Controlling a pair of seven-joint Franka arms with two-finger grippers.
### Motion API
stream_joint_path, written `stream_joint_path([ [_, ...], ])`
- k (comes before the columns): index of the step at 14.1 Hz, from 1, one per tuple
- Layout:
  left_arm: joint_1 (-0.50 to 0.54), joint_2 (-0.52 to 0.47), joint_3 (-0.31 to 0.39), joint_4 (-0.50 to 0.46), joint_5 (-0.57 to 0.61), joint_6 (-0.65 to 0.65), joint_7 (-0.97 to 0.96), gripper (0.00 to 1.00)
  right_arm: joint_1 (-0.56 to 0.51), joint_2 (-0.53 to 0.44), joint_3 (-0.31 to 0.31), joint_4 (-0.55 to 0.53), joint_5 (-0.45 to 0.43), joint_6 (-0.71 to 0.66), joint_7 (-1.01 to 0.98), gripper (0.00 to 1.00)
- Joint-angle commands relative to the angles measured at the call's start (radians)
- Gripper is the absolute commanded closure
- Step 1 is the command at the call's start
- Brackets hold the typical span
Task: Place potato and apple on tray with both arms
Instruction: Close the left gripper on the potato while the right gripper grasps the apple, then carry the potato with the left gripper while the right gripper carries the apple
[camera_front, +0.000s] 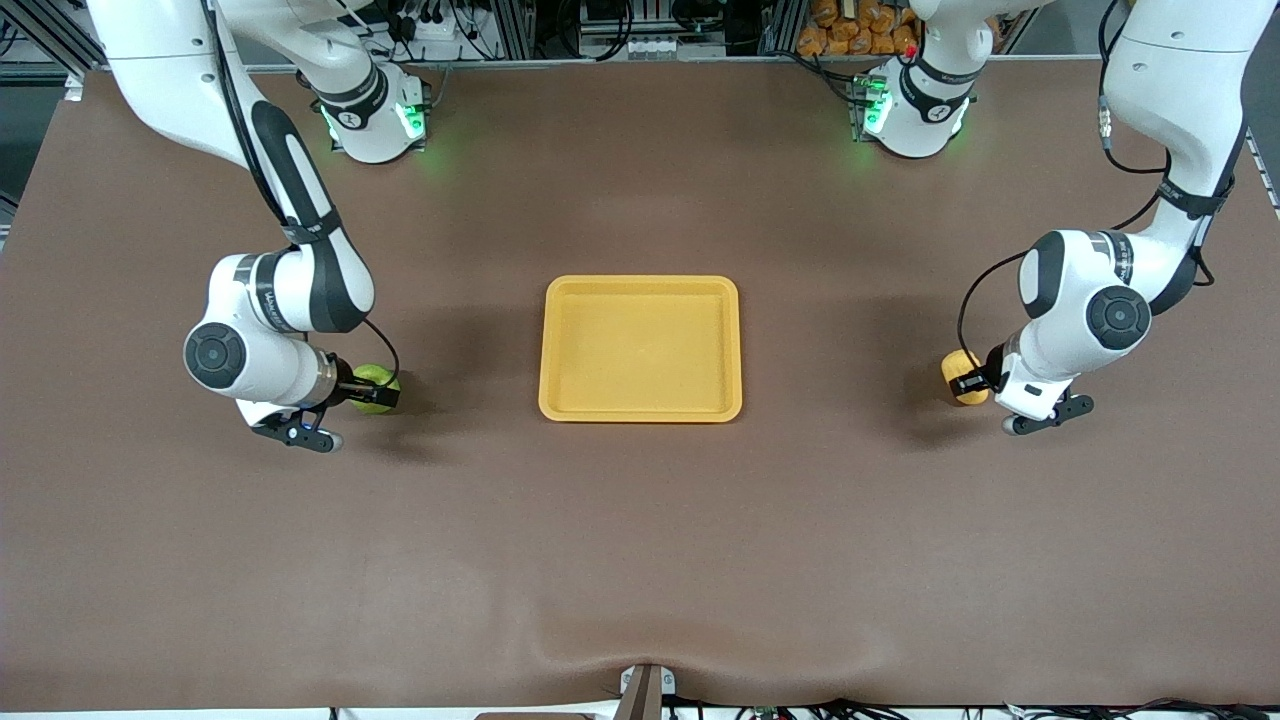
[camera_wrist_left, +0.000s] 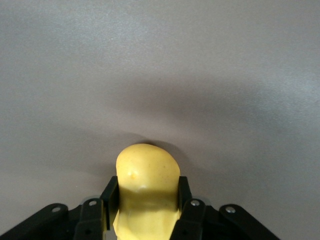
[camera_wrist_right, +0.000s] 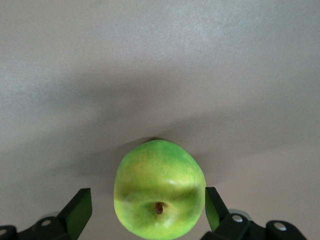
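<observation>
The potato (camera_front: 963, 375) lies on the table toward the left arm's end. My left gripper (camera_front: 972, 381) is shut on it; in the left wrist view both fingers (camera_wrist_left: 109, 199) press the potato's (camera_wrist_left: 147, 175) sides. The apple (camera_front: 371, 377) sits on the table toward the right arm's end. My right gripper (camera_front: 376, 393) is open around it; in the right wrist view the apple (camera_wrist_right: 159, 187) lies between the fingers (camera_wrist_right: 80, 211), with a gap at one side. The yellow-orange tray (camera_front: 640, 410) lies mid-table between them, with nothing in it.
The brown table cover spreads bare all round the tray. The arm bases (camera_front: 375, 120) stand at the table's edge farthest from the front camera. A small bracket (camera_front: 645, 690) sits at the edge nearest it.
</observation>
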Motion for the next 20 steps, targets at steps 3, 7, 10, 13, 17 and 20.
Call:
stream_joint_path([
  [3,-0.068,-0.041,-0.032,0.013,0.026,-0.026,-0.094,1.0,0.014,0.019,-0.009,-0.039,0.015,0.078,0.017,0.0],
  [7,-0.157,-0.061,-0.051,0.082,0.026,-0.131,-0.108,1.0,0.014,0.036,-0.009,-0.047,0.013,0.089,0.017,0.0],
  [10,-0.191,-0.061,-0.119,0.145,0.026,-0.211,-0.189,1.0,0.02,0.034,-0.007,-0.05,0.013,0.089,0.017,0.44],
  [13,-0.213,-0.052,-0.179,0.185,0.026,-0.218,-0.206,1.0,0.026,0.033,-0.009,-0.048,0.013,0.088,0.017,1.0],
  [17,-0.344,-0.026,-0.176,0.239,0.032,-0.219,-0.205,1.0,0.027,0.019,-0.007,-0.047,0.013,0.074,0.019,1.0],
  [20,-0.413,0.009,-0.176,0.283,0.057,-0.219,-0.208,1.0,0.037,-0.005,-0.007,-0.038,0.013,0.039,0.017,1.0],
])
